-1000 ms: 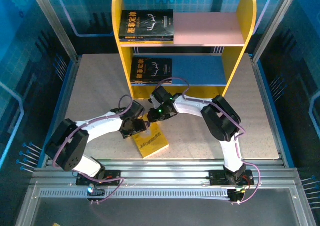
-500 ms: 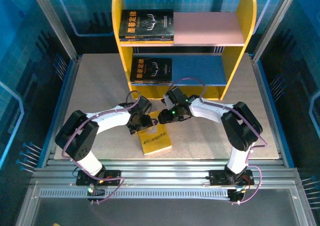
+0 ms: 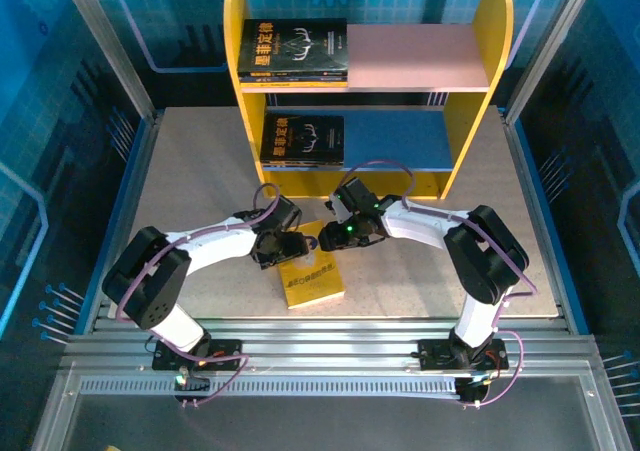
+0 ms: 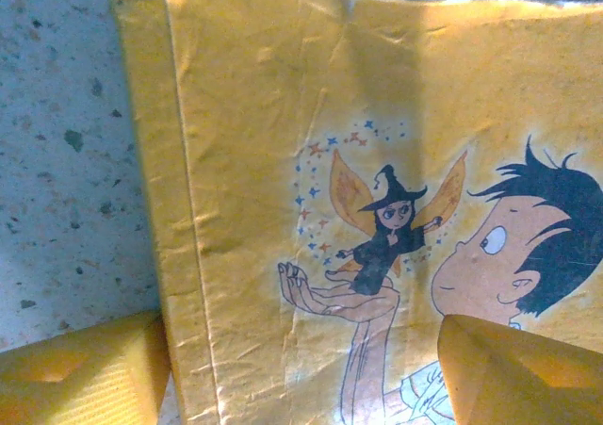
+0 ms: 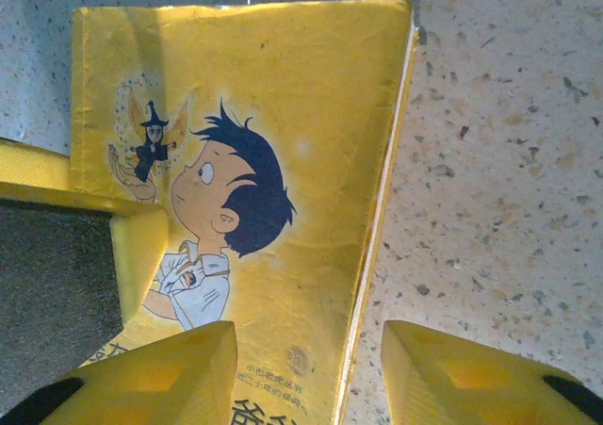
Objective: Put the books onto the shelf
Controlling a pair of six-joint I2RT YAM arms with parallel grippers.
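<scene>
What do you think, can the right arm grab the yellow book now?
Probably yes. The right gripper hangs open right over the yellow book, its jaws astride the book's page edge, with nothing in between.

Legend, top view: the yellow title 墨菲定律 stands on the upper black book point(image 3: 292, 49), which lies on the pink board of the shelf point(image 3: 490, 41). The same four characters stand on the lower black book point(image 3: 302, 138) on the blue board. My right wrist view: the yellow book point(image 5: 283, 114) bears a small line of Chinese print point(image 5: 273, 373) and a cropped large character, neither of which I can read.
</scene>
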